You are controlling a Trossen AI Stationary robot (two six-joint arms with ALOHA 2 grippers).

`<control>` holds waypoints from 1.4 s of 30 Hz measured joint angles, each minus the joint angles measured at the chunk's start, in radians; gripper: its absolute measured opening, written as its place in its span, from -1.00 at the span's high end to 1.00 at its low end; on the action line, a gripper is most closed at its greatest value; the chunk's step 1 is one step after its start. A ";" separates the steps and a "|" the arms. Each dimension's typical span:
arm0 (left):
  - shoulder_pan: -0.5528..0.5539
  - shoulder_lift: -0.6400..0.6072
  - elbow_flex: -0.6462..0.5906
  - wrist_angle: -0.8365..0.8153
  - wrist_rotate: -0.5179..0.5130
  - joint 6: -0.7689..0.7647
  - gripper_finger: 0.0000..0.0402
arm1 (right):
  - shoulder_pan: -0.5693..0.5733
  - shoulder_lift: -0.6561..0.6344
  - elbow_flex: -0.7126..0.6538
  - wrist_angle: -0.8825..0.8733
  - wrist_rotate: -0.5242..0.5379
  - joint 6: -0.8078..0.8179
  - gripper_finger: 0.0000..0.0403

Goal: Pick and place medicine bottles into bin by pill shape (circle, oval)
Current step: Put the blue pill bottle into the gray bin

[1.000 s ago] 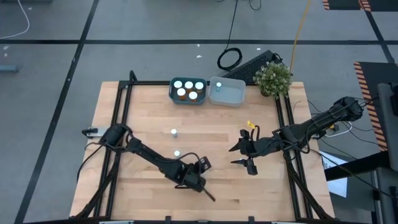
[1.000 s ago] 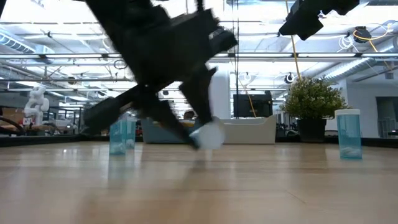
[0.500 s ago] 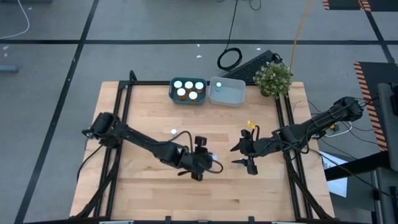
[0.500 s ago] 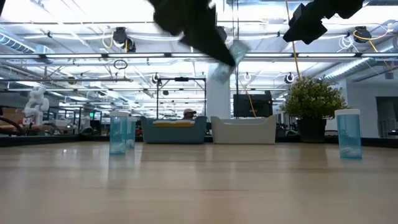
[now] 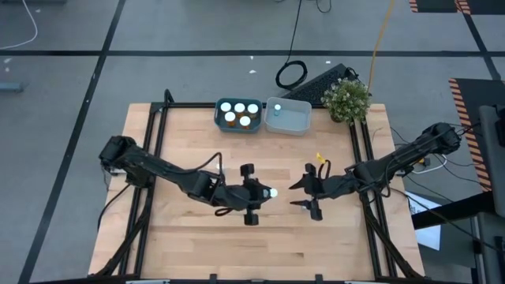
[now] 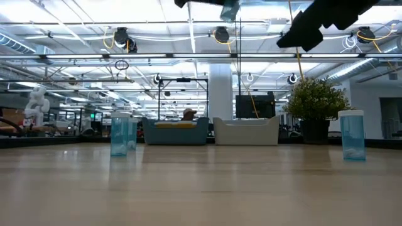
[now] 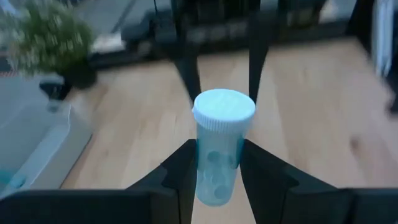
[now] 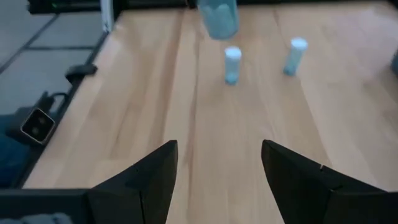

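Note:
My left gripper (image 5: 262,193) is shut on a pale-blue medicine bottle (image 7: 219,149) with a white cap, held high over the table's middle and showing at the top of the low view (image 6: 229,9). My right gripper (image 5: 304,196) hovers open just right of it, empty (image 8: 217,162). Two more pale-blue bottles (image 8: 232,65) (image 8: 296,56) stand upright on the table to the left, and another (image 6: 352,135) stands to the right. At the far edge, a blue bin (image 5: 218,115) holds several white-capped bottles, and a pale bin (image 5: 293,120) holds one blue bottle (image 5: 277,108). My left gripper pinches the bottle's body (image 7: 214,180) between its two fingers, on opposite sides of its lower part. The fingers slant down toward the table's right edge, across the bottle. The capped end (image 7: 224,109) sticks out past the fingertips, and the bottle is lifted clear.
A potted plant (image 5: 346,99) stands at the far right corner beside the pale bin. A black frame (image 5: 158,134) runs along the table's left, right and far edges. A yellow tag (image 5: 319,158) sits by the right arm.
My left gripper, holding the bottle, has risen from just above the table near its near edge and moved toward the far and right edges, turning until its fingers point at my right gripper. The bottle has gone up out of most of the low view.

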 joint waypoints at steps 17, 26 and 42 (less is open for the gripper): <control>0.067 -0.002 -0.251 0.778 0.188 0.107 0.41 | 0.000 0.010 -0.065 0.369 0.095 -0.208 -0.12; 0.093 -0.001 -0.309 0.879 0.188 0.122 0.41 | 0.000 0.018 -0.065 0.482 0.126 -0.196 -0.11; 0.098 -0.001 -0.309 0.876 0.189 0.126 0.41 | -0.029 0.103 -0.064 0.583 0.122 -0.214 0.35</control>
